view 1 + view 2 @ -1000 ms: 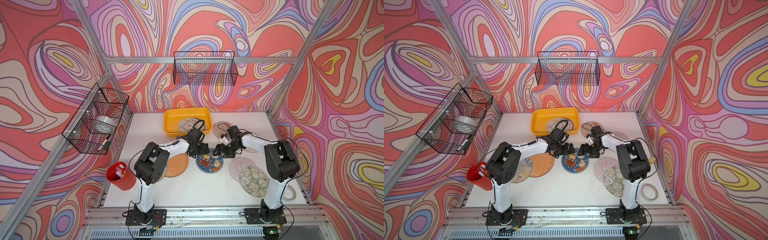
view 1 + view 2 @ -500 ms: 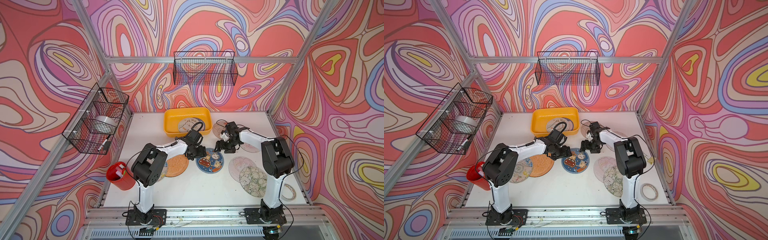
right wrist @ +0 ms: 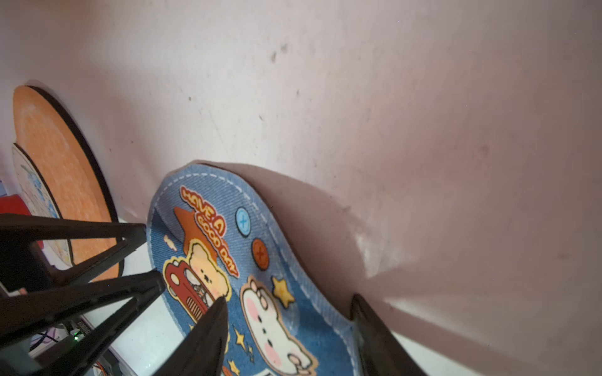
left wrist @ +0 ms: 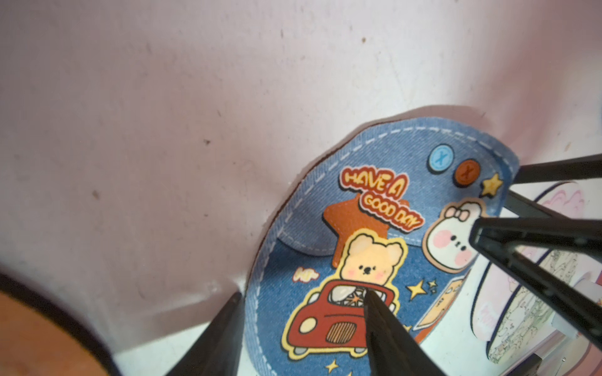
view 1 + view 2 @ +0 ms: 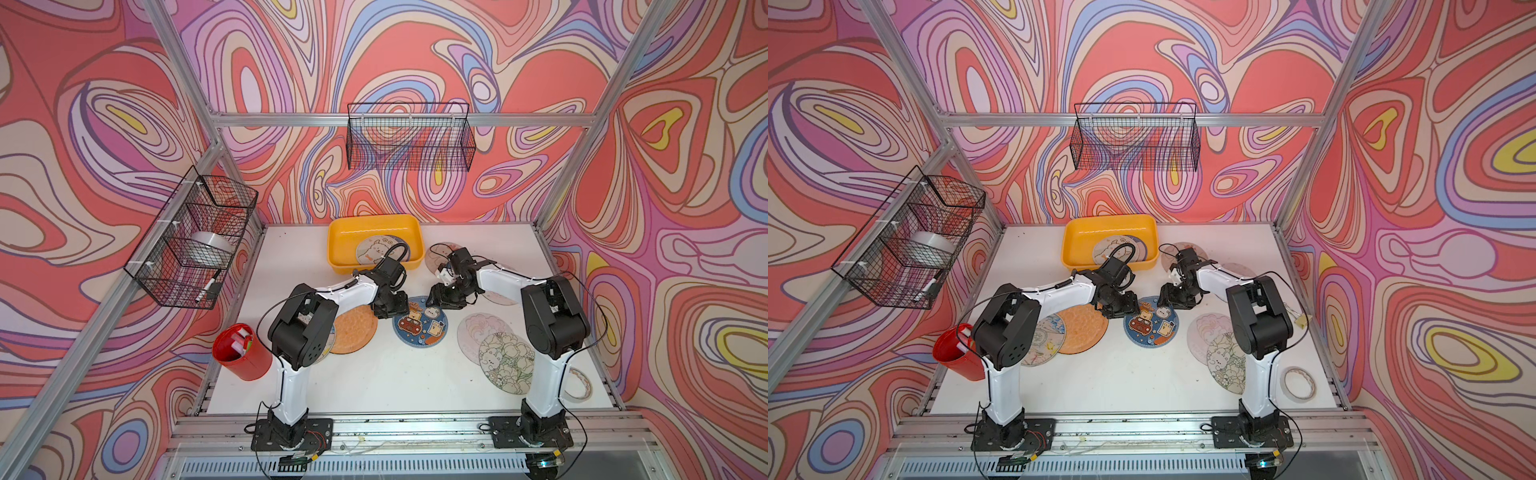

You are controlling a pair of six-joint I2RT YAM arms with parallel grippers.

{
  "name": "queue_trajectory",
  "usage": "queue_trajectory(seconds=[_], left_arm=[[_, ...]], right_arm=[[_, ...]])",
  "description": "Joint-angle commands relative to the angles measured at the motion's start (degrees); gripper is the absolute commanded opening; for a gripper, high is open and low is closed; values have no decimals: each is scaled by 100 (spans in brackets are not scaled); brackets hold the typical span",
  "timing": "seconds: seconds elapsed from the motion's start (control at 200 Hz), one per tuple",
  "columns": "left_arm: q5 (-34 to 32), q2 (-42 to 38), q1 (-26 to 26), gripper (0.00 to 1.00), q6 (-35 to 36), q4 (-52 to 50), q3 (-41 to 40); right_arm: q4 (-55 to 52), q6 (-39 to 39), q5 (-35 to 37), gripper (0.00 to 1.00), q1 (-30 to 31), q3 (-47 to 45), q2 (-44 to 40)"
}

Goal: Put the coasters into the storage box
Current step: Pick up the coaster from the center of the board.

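coasters lie scattered across the white table (image 5: 374, 386) as two robot arms meet over one of them. left of centre in a top view, a plain orange coaster (image 5: 353, 330) rests flat just beside the left gripper (image 5: 388, 309). at centre, the blue coaster (image 5: 420, 326) with its bear-and-car print sits between both tools, with the right gripper (image 5: 442, 299) at its upper right edge. the storage box (image 5: 338, 232), upper centre, already holds one cream coaster (image 5: 372, 253). pink and floral coasters (image 5: 505, 365) overlap at lower right.

both wrist views show each pair of jaws standing part-way apart astride the blue coaster's rim, one finger on the print and the other at or just outside the edge. whether either has a true hold cannot be told. part of the rim curls up off the table and casts a shadow, so the blue coaster looks thin, light and floppy rather than stiff. it likely buckles if squeezed across its face. a pinch at the raised rim, above and below, seems the surer hold.
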Motion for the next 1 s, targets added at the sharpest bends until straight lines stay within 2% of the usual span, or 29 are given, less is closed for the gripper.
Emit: queue_trajectory(seconds=[0.0,0.311,0.461,0.696,0.997], left_arm=[[98,709,-83,59,-50,-885,-376],[46,638,-83,59,-51,-855,-419],[-10,343,-41,64,-92,-576,-611],[-84,-443,294,74,-234,22,-1192],[-107,-1133,590,82,-234,520,-1675]], right_arm=[[-194,97,68,52,88,-202,236],[-160,157,148,20,88,-119,121],[-178,215,133,3,88,3,-27],[-469,368,28,0,88,541,-434],[-977,539,-72,0,88,1969,-582]])
